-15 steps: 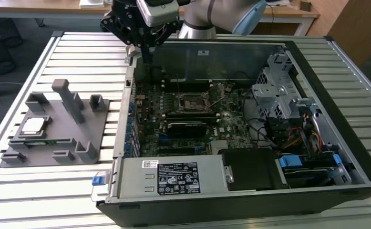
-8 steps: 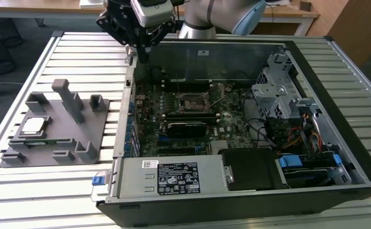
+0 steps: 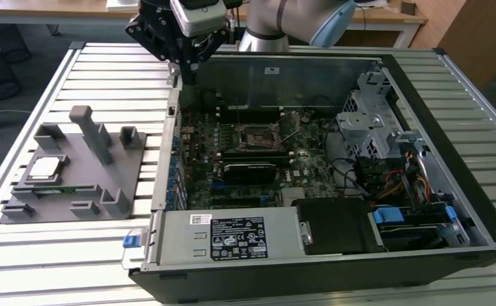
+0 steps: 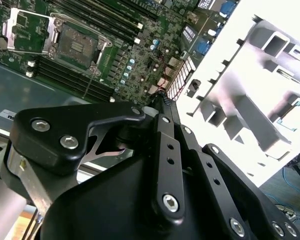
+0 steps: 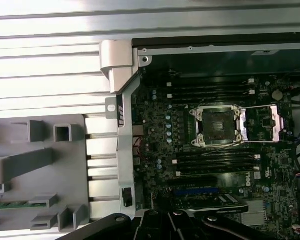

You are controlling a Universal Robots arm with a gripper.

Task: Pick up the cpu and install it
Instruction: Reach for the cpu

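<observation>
Slatted table point(image 3: 61, 255), cpu point(image 3: 46, 167) on tray point(image 3: 57, 207)

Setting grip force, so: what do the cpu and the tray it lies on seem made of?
The cpu: silvery-white top with a dull sheen, probably metal; pale rim, material unclear. The tray: even matte grey, blocky moulded posts, probably plastic.

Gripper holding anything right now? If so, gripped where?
Nothing is held. The cpu lies on the grey tray, apart from the gripper, which hangs over the corner of the computer case nearest the tray.
</observation>
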